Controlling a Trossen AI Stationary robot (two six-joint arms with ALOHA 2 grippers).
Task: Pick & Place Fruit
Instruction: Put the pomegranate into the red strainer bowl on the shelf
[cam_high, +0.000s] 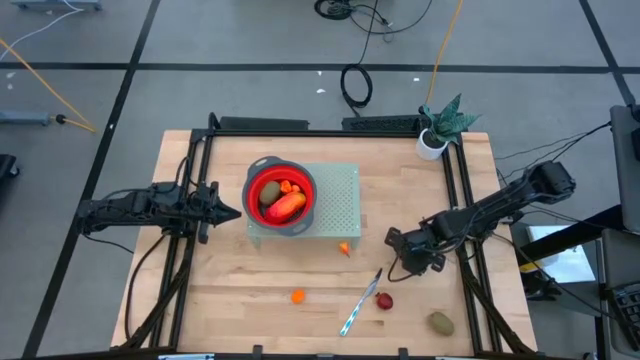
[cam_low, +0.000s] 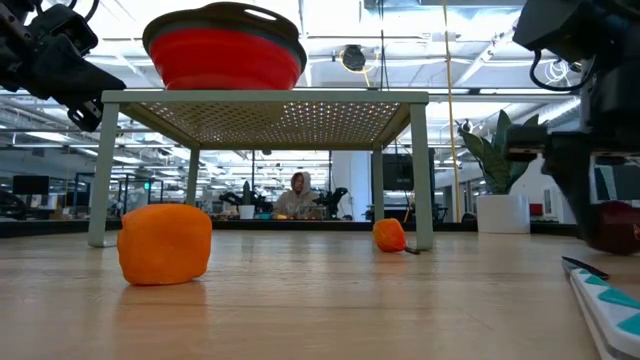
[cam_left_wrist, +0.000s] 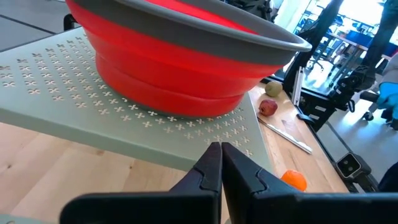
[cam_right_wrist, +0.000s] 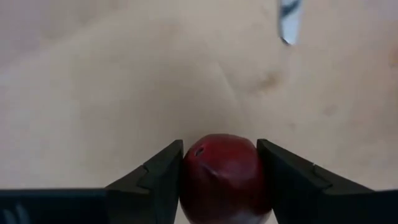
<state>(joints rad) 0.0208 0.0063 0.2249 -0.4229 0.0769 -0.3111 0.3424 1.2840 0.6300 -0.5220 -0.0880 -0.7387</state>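
Dark red fruit (cam_right_wrist: 225, 177) | between right jaws | both jaws touching, pinching it

Left gripper (cam_high: 236, 212) shut, arm level and idle; right gripper (cam_right_wrist: 221, 165) low, fingers either side of something.

No text, label, brand, number or sign can be read in any of the views, neither on the things on the counter nor in the room behind it.
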